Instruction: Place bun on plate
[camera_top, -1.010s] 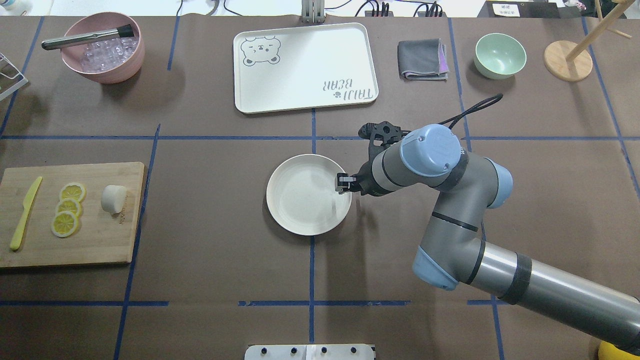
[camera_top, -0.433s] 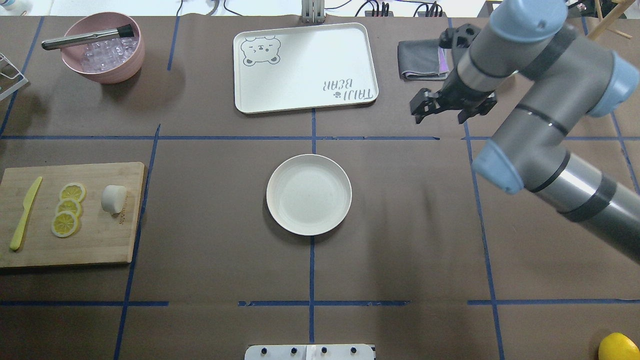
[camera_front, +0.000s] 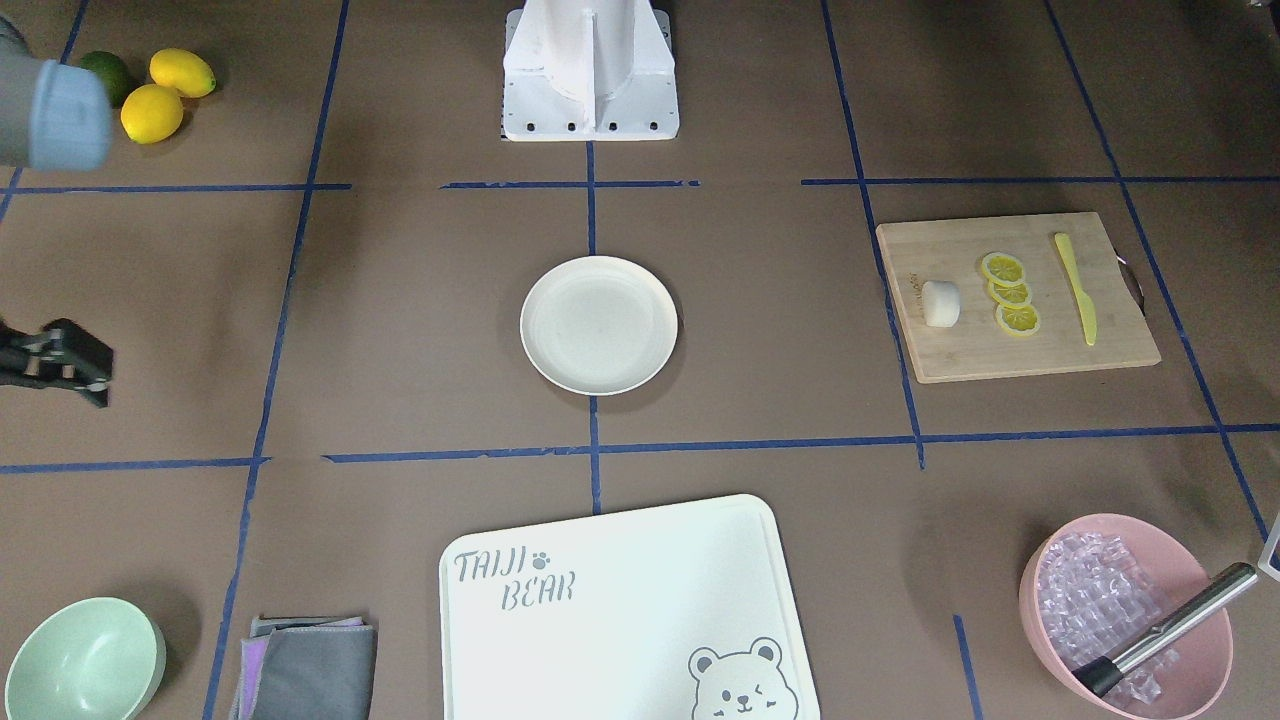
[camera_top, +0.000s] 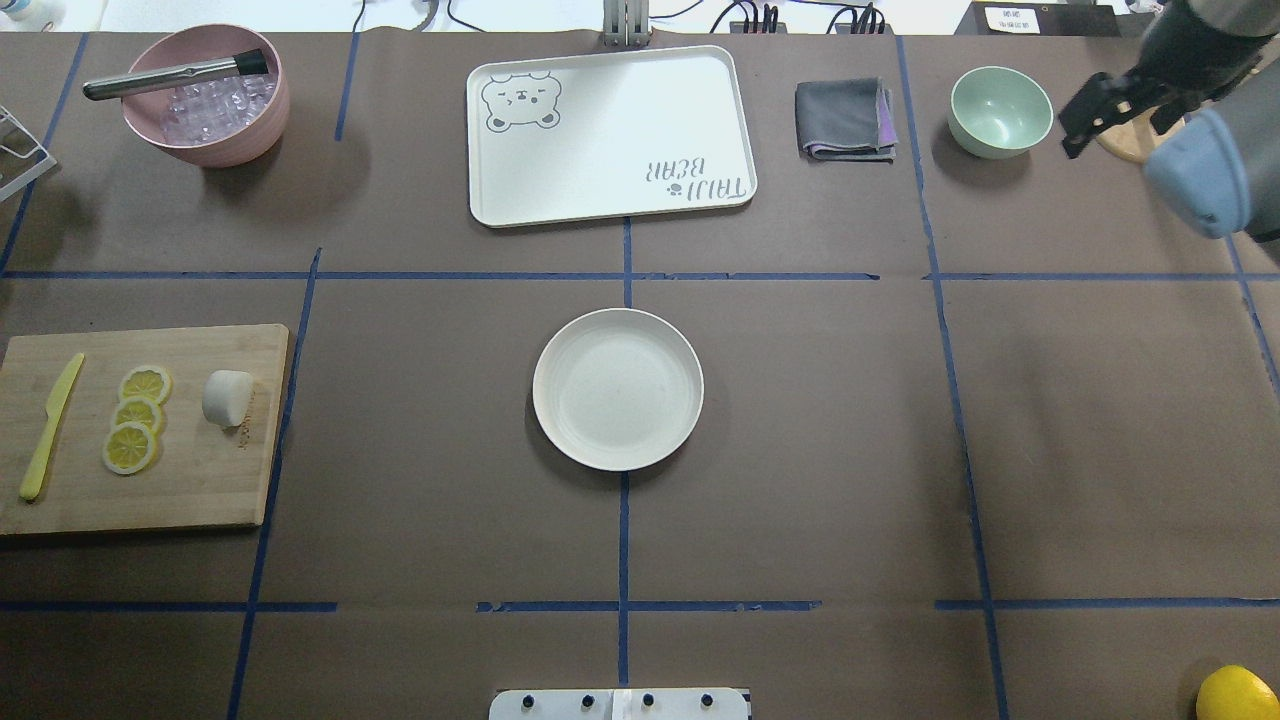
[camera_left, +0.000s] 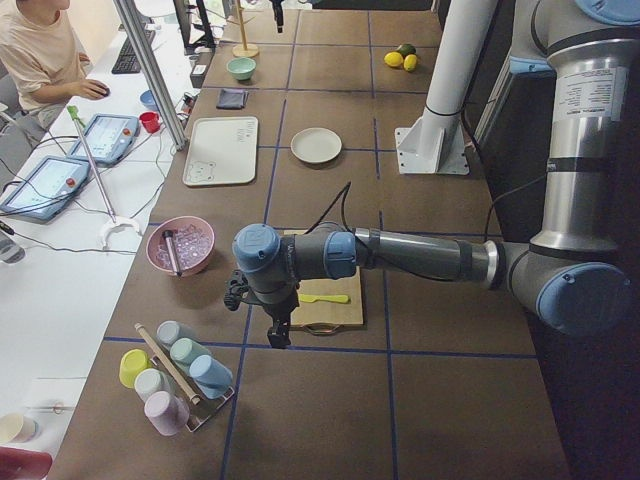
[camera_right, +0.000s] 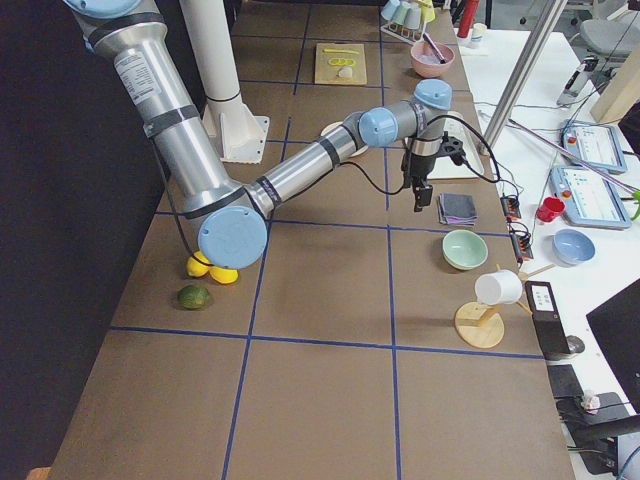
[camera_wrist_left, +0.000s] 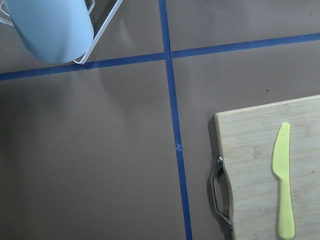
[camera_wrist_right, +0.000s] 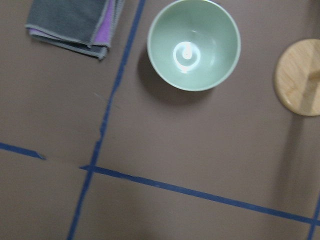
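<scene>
The bun lies on the wooden cutting board at the table's 9 o'clock in the overhead view, on the board's end nearest the plate. The plate sits at table centre, well apart from it and with nothing on it. The bun is judged light, soft and smooth, likely to dent under a hard squeeze. Hold is best taken across its rounded middle with gentle closure, fingers lowered at its 12 and 6 o'clock sides. Three lemon slices lie just beside the bun at its 9 o'clock, with a yellow knife beyond them. They crowd that side only. The left gripper hangs past the board's outer end, and whether its jaws are parted cannot be told. The right gripper is raised at 1 o'clock near the green bowl, jaws apart and holding nothing. The pink bowl at 11 o'clock and the bear-print tray at 12 o'clock stand off the judged route from board to plate.
</scene>
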